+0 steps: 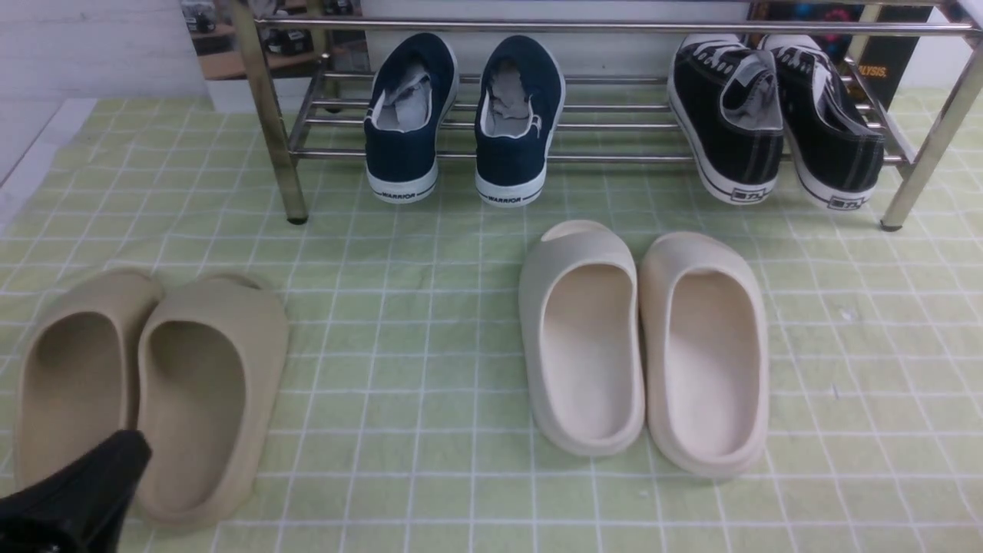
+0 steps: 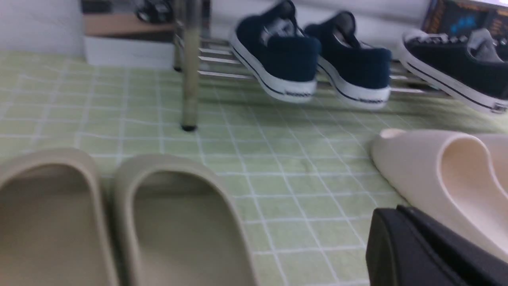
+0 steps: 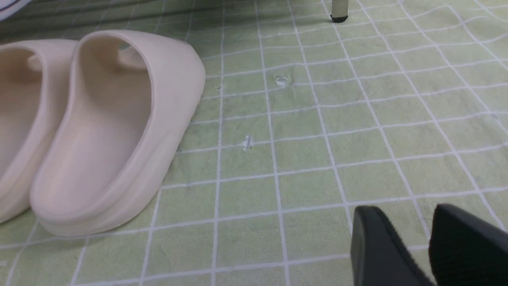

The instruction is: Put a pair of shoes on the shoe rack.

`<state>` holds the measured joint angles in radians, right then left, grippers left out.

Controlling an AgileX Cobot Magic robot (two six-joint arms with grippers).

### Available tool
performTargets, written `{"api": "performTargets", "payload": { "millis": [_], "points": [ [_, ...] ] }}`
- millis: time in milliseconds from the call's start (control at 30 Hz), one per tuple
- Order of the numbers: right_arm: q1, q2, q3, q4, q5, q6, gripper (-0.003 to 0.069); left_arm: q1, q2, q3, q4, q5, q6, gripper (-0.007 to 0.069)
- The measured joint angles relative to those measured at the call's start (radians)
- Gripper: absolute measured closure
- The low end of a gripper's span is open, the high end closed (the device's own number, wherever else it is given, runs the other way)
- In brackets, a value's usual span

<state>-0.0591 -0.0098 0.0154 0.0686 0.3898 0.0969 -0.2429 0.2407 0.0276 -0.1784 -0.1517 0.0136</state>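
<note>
Item, far left of the front view: left gripper (image 1: 81, 491), black, low at the frame's corner, overlapping the near edge of the beige slides (image 1: 150, 395); its jaws are closed with nothing between them. The beige slides lie as a pair, touching, on the green checked cloth (image 1: 399, 369). Item, centre rear: the pair of shoes (image 1: 465, 119), navy canvas with white soles, heels outward, both already resting tilted on the lower bars of the shoe rack (image 1: 491, 157), heels hanging just past the front bar. Item, centre: cream slides (image 1: 645, 346), side by side on the cloth, near the rack but apart from it. Item, right rear: black lace-up sneakers (image 1: 776, 119), also on the rack. Item, right: right gripper (image 3: 426, 246), seen only from its wrist camera, jaws spread with cloth visible between them, empty, beside the cream slides. Judged: placement looks complete. Risks from here: the overhanging heels could slide off the slanted bars if the rack is knocked; the left gripper, if swung carelessly, could drag the beige slide beneath it.
</note>
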Motion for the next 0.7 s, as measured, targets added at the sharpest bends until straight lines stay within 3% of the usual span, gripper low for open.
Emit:
{"api": "performTargets", "payload": {
  "millis": [100,200,367,700],
  "points": [
    [0.0,0.0,0.0,0.0,0.0,0.0,0.042,0.071,-0.076,0.0,0.03,0.082,0.005,0.0638],
    [0.0,0.0,0.0,0.0,0.0,0.0,0.042,0.151,-0.189,0.0,0.1,0.304,-0.085,0.0638],
    [0.0,0.0,0.0,0.0,0.0,0.0,0.042,0.168,-0.248,0.002,0.158,0.522,-0.172,0.0638],
    [0.0,0.0,0.0,0.0,0.0,0.0,0.042,0.168,-0.251,0.003,0.188,0.55,-0.166,0.0638]
  ]
}}
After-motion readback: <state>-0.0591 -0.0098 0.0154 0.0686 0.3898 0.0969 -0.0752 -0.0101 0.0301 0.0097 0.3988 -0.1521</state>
